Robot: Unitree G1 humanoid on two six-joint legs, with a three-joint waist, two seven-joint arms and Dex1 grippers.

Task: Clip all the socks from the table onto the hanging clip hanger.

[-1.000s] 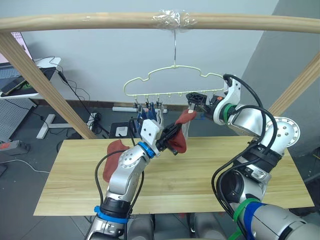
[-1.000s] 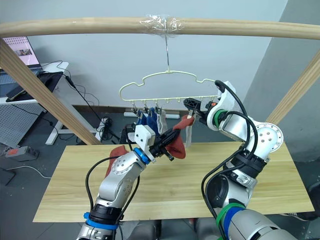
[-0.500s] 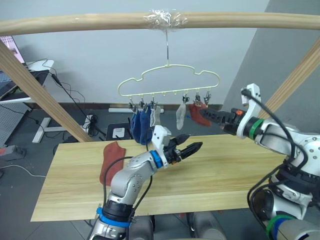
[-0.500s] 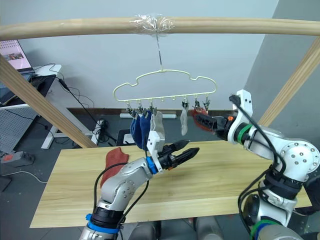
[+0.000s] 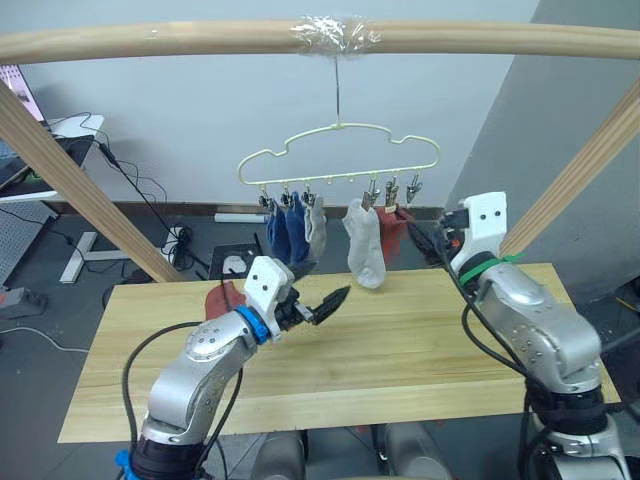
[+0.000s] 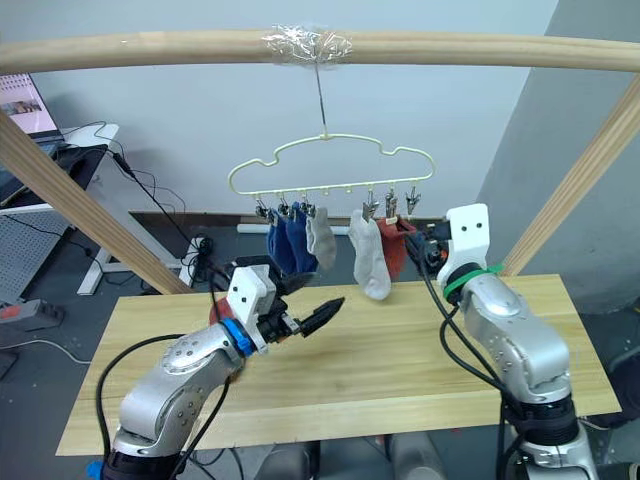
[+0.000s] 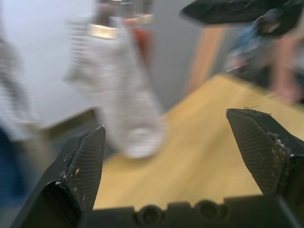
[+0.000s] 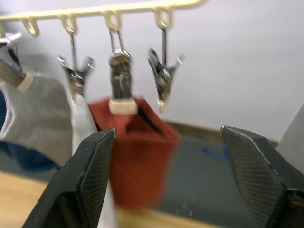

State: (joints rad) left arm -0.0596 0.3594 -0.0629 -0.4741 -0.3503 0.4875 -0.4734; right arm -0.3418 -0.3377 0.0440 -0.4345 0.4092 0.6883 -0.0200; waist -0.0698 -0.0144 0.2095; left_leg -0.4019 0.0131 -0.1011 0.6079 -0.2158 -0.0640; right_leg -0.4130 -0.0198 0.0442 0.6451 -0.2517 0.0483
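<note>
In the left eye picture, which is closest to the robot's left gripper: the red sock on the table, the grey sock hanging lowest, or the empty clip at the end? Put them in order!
From the left gripper:
1. Grey sock, hanging just above it, toward the robot's right.
2. Red sock on the table, behind the left wrist, on the robot's left.
3. Empty end clip, highest, far right of the clip hanger.

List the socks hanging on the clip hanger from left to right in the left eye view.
Blue socks → light grey sock → second light grey sock → rust-red sock.

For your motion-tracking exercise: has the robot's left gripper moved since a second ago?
Yes. The left gripper, earlier raised near the clip hanger, is now lower, over the table, open and empty.
</note>
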